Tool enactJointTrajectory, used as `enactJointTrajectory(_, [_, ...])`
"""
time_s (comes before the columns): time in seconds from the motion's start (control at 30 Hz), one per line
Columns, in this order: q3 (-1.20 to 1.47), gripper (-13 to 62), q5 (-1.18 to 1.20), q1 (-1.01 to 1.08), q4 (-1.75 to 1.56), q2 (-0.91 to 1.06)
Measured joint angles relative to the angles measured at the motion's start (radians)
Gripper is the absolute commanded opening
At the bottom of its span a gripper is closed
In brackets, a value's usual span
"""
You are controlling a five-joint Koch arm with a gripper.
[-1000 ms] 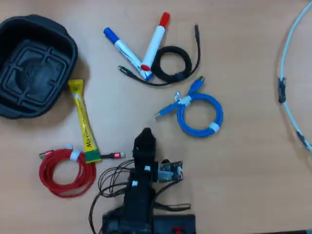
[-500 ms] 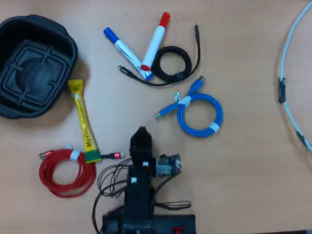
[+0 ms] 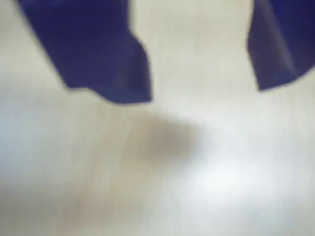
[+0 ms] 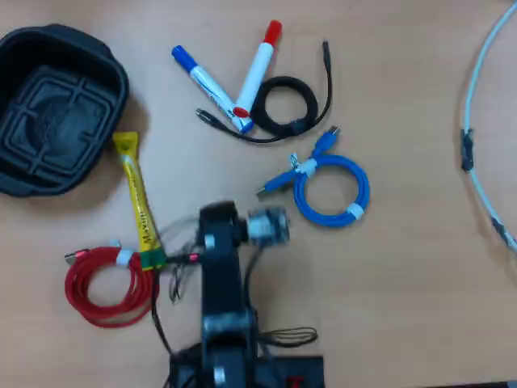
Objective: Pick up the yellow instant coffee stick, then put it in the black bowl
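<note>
Swung leftward over the bench (image 4: pixel 404 267) since a second ago, with the arm's tip now just right of the sachet's lower end where earlier it sat a little further right; nothing else on the bench shifted.

Fingers (image 3: pixel 202 93) spread apart in the wrist view, two dark blue tips with bare pale wood between, clamped on nothing; too blurred there to make out anything more.

Yellow instant coffee stick (image 4: pixel 136 194) lying flat, off to the left of the fingers in the overhead view; long axis running near vertical in that view, slightly tilted, top end just beside the black bowl (image 4: pixel 56 109), green bottom end touching or overlapping the red cable coil (image 4: pixel 109 283). Bowl empty, up at the top left, beyond the stick from the arm.

Coming move judged to need a further sideways shift left, then a closing across the narrow width, well above the red coil to avoid snagging it.

Overhead view gives the layout but hides the fingers under the arm; wrist view shows the gap, yet no stick.
</note>
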Motion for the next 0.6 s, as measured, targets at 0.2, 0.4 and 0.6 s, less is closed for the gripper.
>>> enactJointTrajectory(0.2, [-0.379, 19.4, -0.003, -0.063, 0.311, -0.267])
enactJointTrajectory(0.4, [-0.594, 19.3, -0.002, -0.144, 0.486, -0.290])
enactJointTrajectory(0.6, [-0.661, 19.4, -0.029, -0.193, 0.554, -0.291])
